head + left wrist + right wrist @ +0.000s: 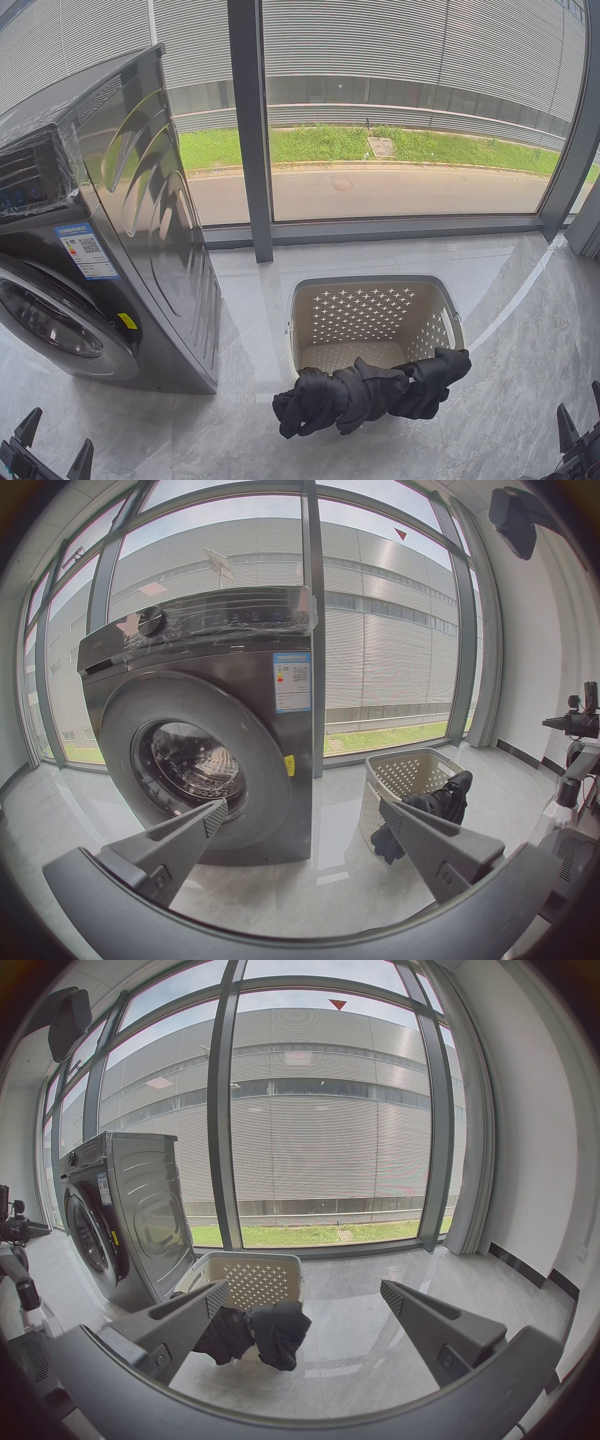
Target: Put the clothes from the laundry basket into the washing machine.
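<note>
We are looking at a dark grey washing machine [144, 219] that is standing on the pale marble floor [512, 350] to our left, its round glass door [50, 322] appearing shut. Near it, to its right and close to the big window [406, 125], the cream laundry basket [362, 312] is sitting on the floor, well apart from both arms. The clothes [369, 390] — a twisted bundle of black fabric — are lying draped across the basket's near rim. One end is hanging down outside the basket, and the other is resting on the rim's right-hand corner. The basket's perforated bottom is showing behind the bundle. The left end effector [301, 811] is hovering low in front of the washing machine with its jaws spread wide, holding nothing. The right end effector [303, 1290] is hovering low on our side of the basket, off to its right — likewise spread wide and gripping nothing.
</note>
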### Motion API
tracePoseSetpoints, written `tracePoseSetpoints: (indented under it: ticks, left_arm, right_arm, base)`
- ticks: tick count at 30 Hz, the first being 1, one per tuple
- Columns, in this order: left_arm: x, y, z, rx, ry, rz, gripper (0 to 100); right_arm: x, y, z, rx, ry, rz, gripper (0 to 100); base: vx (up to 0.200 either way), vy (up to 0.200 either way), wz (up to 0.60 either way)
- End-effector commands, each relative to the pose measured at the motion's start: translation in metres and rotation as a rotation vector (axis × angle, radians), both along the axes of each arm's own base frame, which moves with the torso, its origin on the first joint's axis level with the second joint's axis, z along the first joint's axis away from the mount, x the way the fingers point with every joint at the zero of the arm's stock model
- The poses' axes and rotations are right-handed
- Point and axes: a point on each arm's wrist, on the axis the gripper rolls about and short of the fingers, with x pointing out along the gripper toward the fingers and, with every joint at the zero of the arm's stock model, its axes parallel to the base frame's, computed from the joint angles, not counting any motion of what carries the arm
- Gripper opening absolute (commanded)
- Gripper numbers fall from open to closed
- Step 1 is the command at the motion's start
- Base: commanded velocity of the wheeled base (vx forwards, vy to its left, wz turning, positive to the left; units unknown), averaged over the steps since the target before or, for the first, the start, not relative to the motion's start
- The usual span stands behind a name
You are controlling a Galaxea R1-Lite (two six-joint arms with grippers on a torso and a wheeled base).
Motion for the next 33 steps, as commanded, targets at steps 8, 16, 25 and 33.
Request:
tracePoseSetpoints:
  ticks: [8, 16, 25, 33]
  left_arm:
    - [0.0, 0.0, -0.0053, -0.002, 0.0, 0.0, 100]
    - [0.0, 0.0, -0.0053, 0.001, 0.0, 0.0, 100]
    - [0.0, 0.0, -0.0053, 0.006, 0.0, 0.0, 100]
    - [0.0, 0.0, -0.0053, 0.001, 0.0, 0.0, 100]
  right_arm:
    - [0.0001, 0.0, -0.0053, 0.002, 0.003, 0.001, 100]
    - [0.0001, 0.0, -0.0053, -0.001, 0.003, 0.001, 100]
    - [0.0001, 0.0, -0.0052, -0.001, 0.002, 0.001, 100]
    - [0.0001, 0.0, -0.0053, -0.001, 0.003, 0.002, 100]
  base:
    - [0.0, 0.2, 0.0]
    - [0.0, 0.2, 0.0]
    - [0.0, 0.2, 0.0]
    - [0.0, 0.2, 0.0]
